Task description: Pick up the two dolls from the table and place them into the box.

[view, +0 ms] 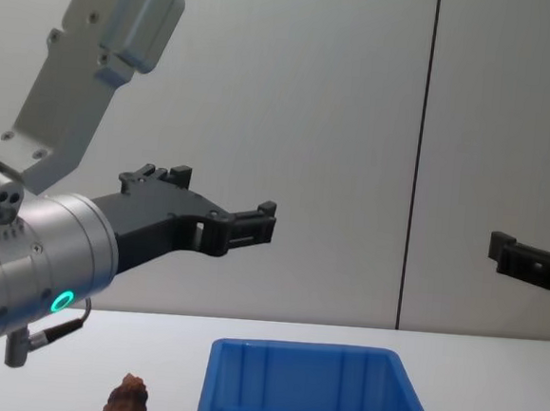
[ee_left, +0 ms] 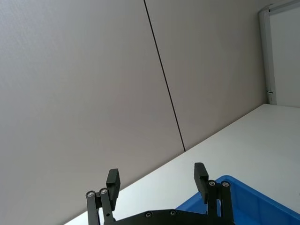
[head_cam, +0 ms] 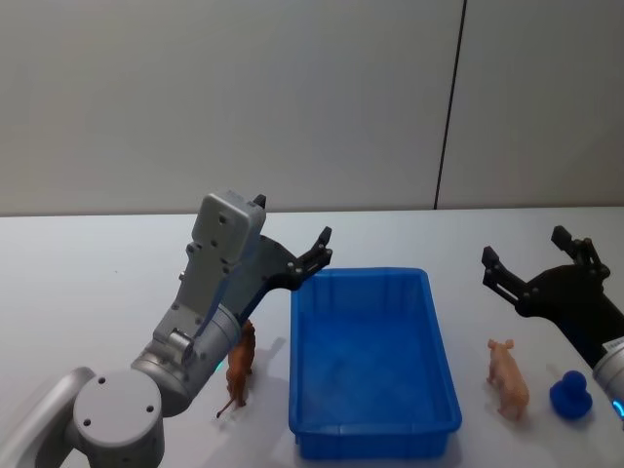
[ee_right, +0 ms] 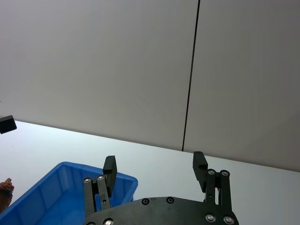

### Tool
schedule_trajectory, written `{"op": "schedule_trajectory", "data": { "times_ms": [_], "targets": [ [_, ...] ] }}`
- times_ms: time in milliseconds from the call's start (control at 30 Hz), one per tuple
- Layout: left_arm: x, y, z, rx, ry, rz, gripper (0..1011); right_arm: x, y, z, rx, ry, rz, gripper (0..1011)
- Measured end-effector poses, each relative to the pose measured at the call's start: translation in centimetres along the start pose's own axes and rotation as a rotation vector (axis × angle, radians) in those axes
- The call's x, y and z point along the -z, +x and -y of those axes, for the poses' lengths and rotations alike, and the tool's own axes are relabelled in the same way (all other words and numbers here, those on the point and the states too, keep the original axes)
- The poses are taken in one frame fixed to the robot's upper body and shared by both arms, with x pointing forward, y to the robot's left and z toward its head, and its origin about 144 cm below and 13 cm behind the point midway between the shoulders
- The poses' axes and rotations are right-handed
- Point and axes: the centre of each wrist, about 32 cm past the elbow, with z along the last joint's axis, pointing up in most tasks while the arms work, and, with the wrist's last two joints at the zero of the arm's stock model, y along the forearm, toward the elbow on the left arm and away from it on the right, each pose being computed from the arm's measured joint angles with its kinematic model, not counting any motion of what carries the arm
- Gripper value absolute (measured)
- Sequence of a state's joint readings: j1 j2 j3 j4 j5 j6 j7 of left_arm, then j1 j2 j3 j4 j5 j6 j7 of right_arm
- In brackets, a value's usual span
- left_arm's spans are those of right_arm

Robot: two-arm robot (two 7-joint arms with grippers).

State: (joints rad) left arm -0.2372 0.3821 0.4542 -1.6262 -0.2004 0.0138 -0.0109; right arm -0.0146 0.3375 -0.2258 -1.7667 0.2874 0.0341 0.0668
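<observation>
Currently, left gripper (head_cam: 315, 255) and right gripper (head_cam: 525, 250) are held spread wide above the table near the box (head_cam: 363, 291), which is flanked by brown doll (head_cam: 240, 367) and pink doll (head_cam: 508, 378).

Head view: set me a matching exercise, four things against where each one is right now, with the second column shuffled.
1. brown doll
2. pink doll
3. box
4. left gripper

a. on the table, right of the box
b. raised near the box's far left corner, open
c. on the table, left of the box
d. between the two dolls

Pairs: 1-c, 2-a, 3-d, 4-b.
</observation>
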Motion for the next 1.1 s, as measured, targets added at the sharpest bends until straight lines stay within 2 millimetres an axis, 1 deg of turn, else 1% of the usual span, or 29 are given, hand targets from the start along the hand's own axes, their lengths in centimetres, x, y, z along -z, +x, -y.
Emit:
{"op": "schedule_trajectory", "data": {
  "times_ms": [800,1100],
  "targets": [
    [0.0,0.0,0.0,0.000,0.000,0.000,1001,0.0,0.1,0.0,0.001,-0.001,-0.001,1001],
    [0.0,0.0,0.0,0.000,0.000,0.000,1001,0.3,1.4,0.3,0.005,-0.031,-0.013,1001]
  ]
}}
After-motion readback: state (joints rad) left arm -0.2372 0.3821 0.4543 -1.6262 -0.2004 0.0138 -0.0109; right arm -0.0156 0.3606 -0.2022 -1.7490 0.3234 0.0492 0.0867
